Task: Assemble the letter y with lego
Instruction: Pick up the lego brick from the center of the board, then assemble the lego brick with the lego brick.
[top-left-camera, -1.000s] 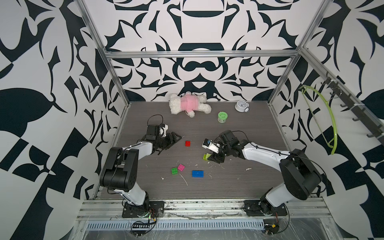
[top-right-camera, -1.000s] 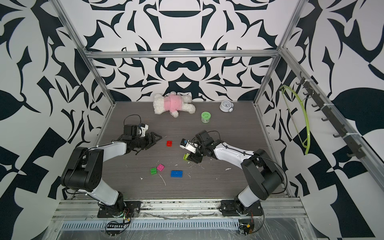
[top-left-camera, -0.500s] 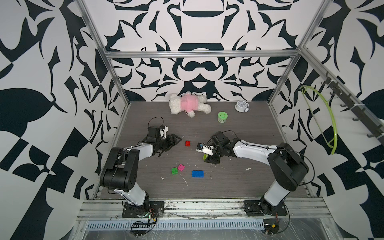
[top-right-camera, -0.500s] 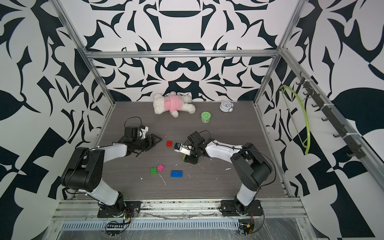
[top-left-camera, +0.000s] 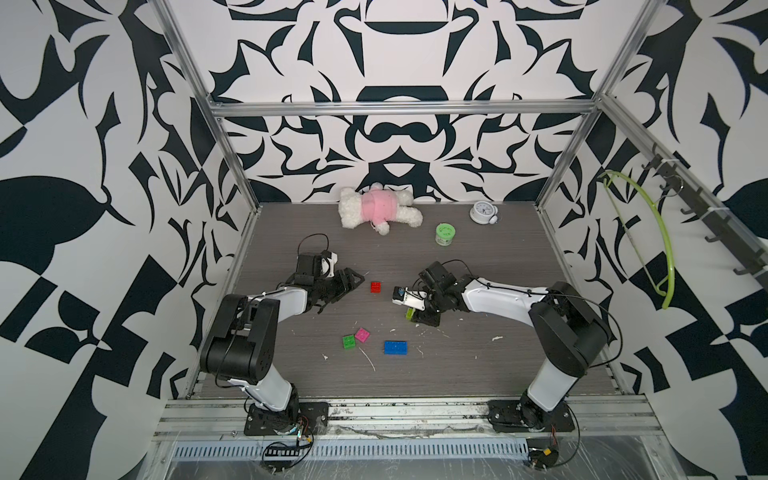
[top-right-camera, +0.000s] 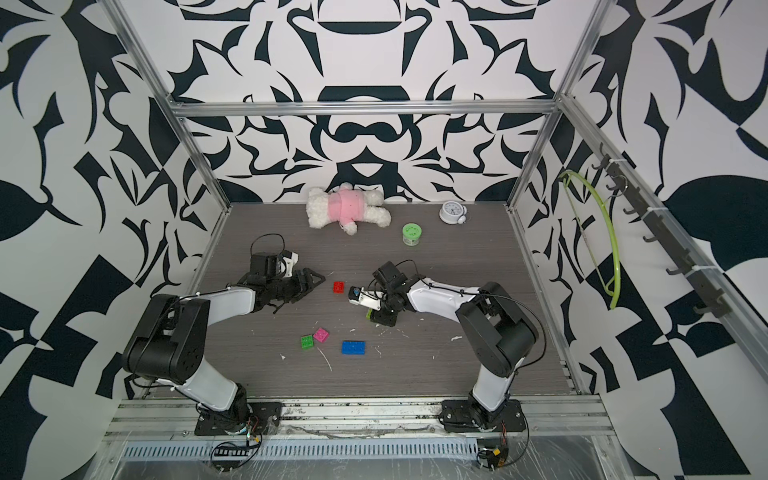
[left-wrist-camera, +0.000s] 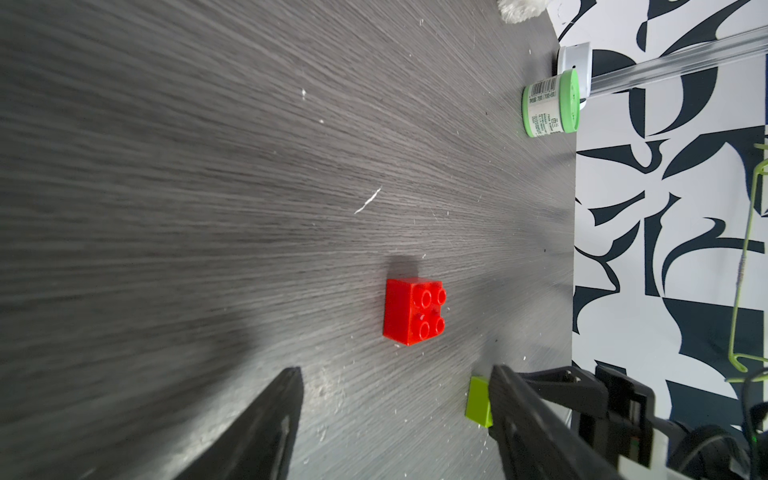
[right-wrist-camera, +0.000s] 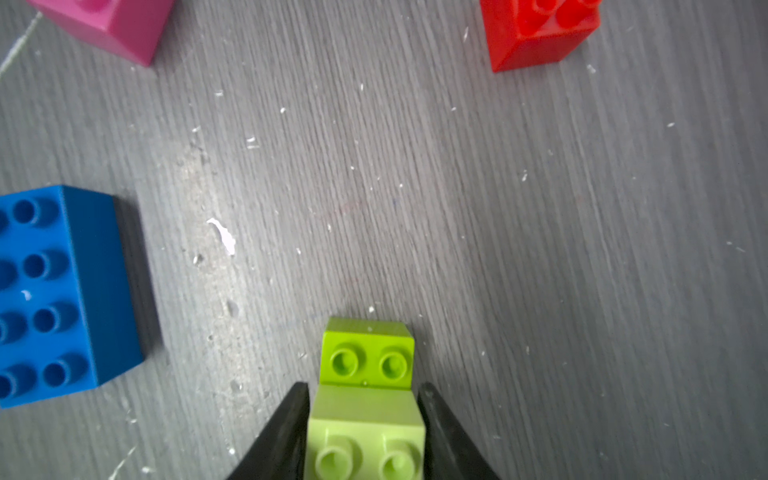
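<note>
Shifted right end effector (right-wrist-camera: 362, 388) nearer red brick (right-wrist-camera: 540, 29); clamped across pale brick's (right-wrist-camera: 365, 436) flat sides. Judged light, rigid, slick. Found left end effector (left-wrist-camera: 395, 370) agape.

Bright even light, soft shadow by red brick (left-wrist-camera: 413, 316), edges blurred

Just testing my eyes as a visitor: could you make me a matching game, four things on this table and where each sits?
1 red brick
2 blue brick
3 pale green brick
4 green-lidded jar

A gripped by the right tool
B at the back, beside the clock
C just ahead of the open left tool
D closest to the front edge

Pairs: 1-C, 2-D, 3-A, 4-B
</note>
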